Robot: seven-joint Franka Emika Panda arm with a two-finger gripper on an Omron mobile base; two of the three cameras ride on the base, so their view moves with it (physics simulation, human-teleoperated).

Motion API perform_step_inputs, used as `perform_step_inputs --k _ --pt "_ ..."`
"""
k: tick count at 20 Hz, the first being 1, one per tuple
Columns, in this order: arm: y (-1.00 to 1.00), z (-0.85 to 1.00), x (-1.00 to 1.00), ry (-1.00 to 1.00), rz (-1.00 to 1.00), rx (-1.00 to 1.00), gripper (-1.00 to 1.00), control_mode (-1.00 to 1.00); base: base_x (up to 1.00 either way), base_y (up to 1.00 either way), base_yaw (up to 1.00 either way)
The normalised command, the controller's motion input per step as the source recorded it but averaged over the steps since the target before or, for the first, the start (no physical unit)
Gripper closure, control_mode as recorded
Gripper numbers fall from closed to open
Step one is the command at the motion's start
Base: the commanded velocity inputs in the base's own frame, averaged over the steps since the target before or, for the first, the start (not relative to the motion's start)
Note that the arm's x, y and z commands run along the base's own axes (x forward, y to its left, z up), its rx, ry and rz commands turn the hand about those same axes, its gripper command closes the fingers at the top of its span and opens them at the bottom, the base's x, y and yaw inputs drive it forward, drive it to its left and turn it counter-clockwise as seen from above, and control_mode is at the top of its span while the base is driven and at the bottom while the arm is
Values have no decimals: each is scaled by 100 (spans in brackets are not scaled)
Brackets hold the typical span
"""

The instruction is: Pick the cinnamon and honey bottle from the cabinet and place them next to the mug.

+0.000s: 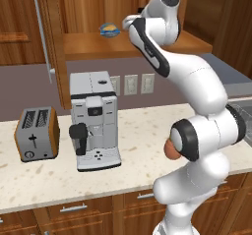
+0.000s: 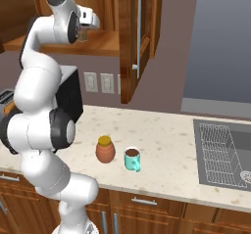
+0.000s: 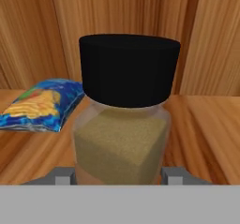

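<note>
We're up at the cabinet point(image 2: 130, 42) shelf with the gripper point(image 3: 120, 175). In the hand view the cinnamon point(image 3: 123, 110) sits upright between the jaws, black cap up, grey fingertips point(image 3: 63, 175) showing at each side of the bottle base. They flank it closely, but we cannot tell whether they actually touch or pinch it. The bottle stands on the wooden shelf board, with a blue and yellow snack bag point(image 3: 42, 105) lying flat just beside it. In the right base view the honey bottle point(image 2: 105, 149) stands on the counter point(image 2: 166, 145) just beside the mug point(image 2: 132, 158), not touching it. The coffee machine point(image 1: 93, 121) and toaster point(image 1: 37, 133) sit further along the counter.
</note>
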Motion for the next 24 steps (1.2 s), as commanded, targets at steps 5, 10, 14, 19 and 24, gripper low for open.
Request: perform_step_inputs --k 5,10,14,19,24 --pt "0 0 -95 -10 0 3 100 -100 0 0 0" --pt "0 -1 -100 -13 0 3 100 -100 0 0 0" --pt "-9 -4 -100 -16 0 3 100 -100 0 0 0" --pt "-16 -1 -100 -17 3 3 100 -100 0 0 0" --pt "-15 -6 -100 -16 4 2 100 -100 0 0 0"
